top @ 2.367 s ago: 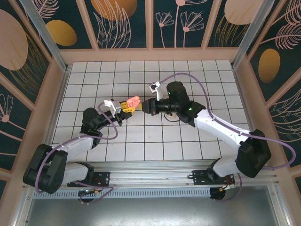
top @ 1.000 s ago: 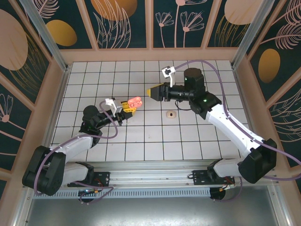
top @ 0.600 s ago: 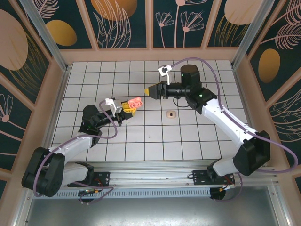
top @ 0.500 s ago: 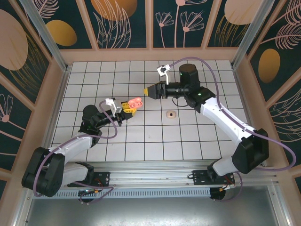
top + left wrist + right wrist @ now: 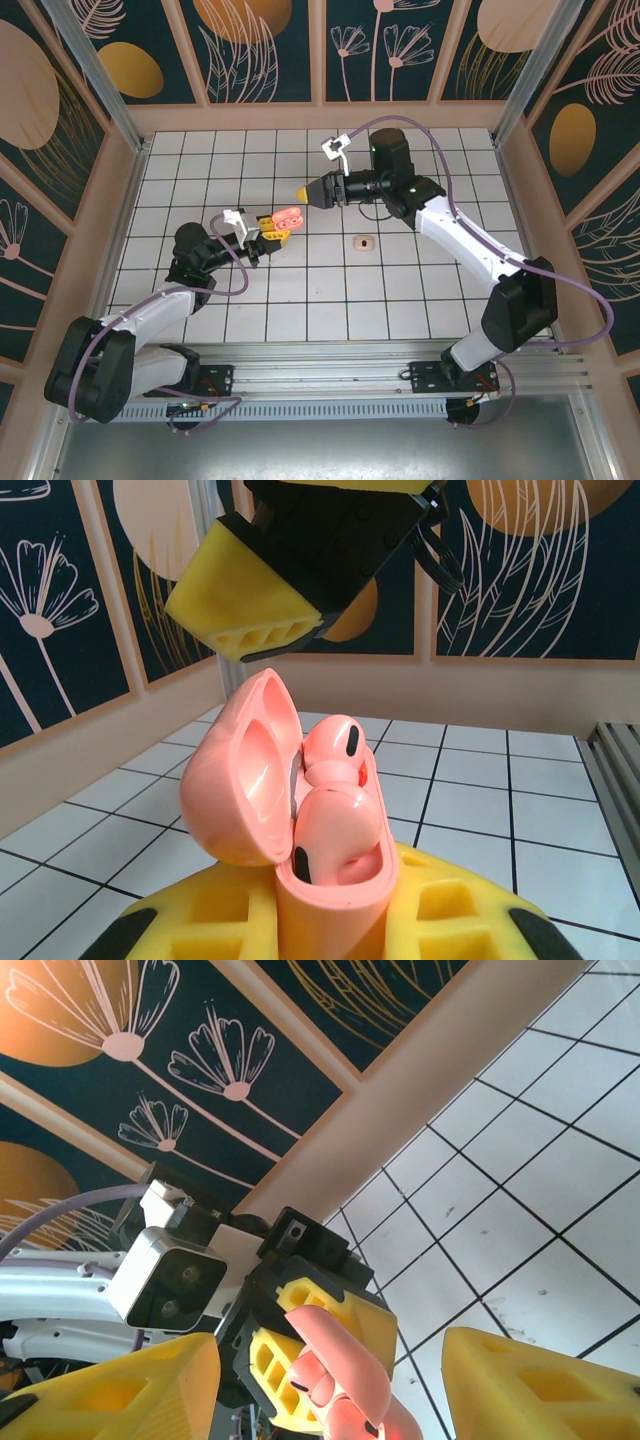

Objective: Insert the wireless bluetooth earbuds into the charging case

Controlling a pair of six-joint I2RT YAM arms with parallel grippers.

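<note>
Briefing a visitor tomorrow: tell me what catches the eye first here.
The open pink charging case, held in the left gripper centre-left of the top view, with two pink earbuds seated inside. Just beyond it hovers the right gripper, its yellow fingers apart, pointed at the case.
</note>
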